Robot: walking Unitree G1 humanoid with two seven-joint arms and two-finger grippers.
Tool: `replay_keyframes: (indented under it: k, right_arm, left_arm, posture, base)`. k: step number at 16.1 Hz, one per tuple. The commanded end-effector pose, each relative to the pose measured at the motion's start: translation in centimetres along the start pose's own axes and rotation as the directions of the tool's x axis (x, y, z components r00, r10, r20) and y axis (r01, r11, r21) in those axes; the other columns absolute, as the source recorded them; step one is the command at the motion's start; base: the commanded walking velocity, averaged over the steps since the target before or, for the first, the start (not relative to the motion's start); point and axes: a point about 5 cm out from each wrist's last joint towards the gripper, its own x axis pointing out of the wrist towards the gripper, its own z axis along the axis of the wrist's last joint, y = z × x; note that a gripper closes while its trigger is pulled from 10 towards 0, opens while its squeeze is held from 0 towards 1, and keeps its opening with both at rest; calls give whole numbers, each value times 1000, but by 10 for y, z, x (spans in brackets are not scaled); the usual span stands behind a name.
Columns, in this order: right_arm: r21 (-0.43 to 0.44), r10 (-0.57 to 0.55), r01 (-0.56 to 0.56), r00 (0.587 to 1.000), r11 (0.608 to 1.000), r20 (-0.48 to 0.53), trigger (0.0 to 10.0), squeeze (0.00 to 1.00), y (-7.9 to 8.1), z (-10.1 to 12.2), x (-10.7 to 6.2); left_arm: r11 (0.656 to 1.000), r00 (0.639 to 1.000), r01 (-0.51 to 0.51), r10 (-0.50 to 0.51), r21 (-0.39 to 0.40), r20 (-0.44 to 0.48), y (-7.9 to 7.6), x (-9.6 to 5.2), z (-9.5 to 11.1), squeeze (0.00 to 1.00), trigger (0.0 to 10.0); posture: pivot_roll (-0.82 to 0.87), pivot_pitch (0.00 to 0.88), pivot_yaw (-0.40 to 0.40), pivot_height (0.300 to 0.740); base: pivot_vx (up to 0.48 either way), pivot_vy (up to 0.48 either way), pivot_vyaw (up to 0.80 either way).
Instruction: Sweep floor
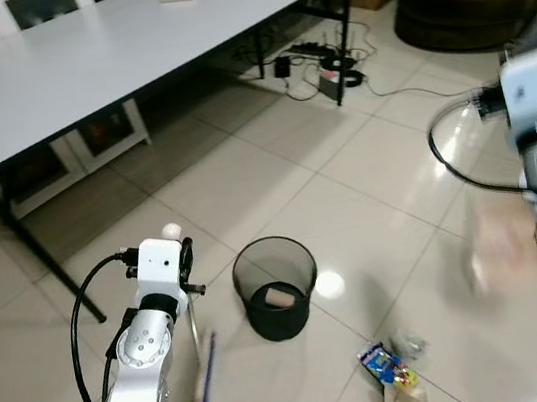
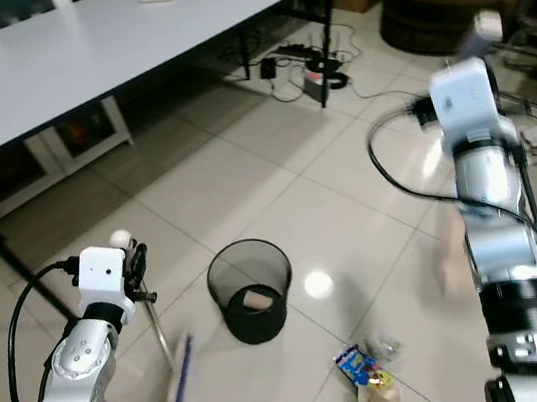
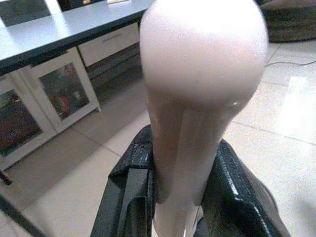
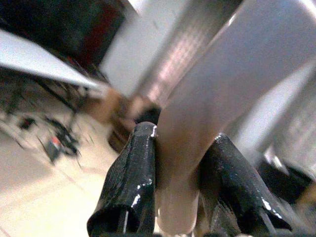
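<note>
Left pincer clamped just below the rounded top of the broom handle; broom stands near-upright, blue bristles on the floor beside the black mesh bin. Right pincer clamped on a pale handle, probably a dustpan's, blurred. Litter lies near the bin. Broom likely light, stiff, smooth-shafted; a lower grip would steer better. Wrapper print unreadable.
</note>
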Motion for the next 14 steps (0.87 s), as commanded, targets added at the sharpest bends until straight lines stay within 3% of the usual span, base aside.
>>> replay_keyframes:
  k: [1, 4, 7, 14]
  right_arm:
    - [2, -58, 58, 997, 998, 44, 10000, 0, -8, 9, 3]
    - [20, -70, 71, 997, 997, -13, 10000, 0, -5, -5, -8]
    - [99, -22, 29, 998, 995, -67, 10000, 0, 5, -14, -20]
    - [126, 6, 11, 991, 992, -132, 10000, 0, 16, -23, -38]
  left_arm:
    - [1000, 999, -5, 5, 14, 46, 2, 3, 13, 0, 10000]
    - [1000, 999, 9, -9, 11, 50, 0, -1, 15, 0, 10000]
    - [1000, 999, 17, -18, 19, 41, 1, -3, 15, 0, 10000]
    - [998, 998, 46, -48, 41, 51, -2, -3, 18, 0, 10000]
  posture:
    - [-27, 2, -5, 740]
    - [-25, 6, -2, 740]
    - [-31, 12, 2, 740]
    - [-37, 0, 17, 740]
  base:
    - [0, 0, 0]
    - [-164, 0, 0]
    - [-254, 0, 0]
    - [-228, 0, 0]
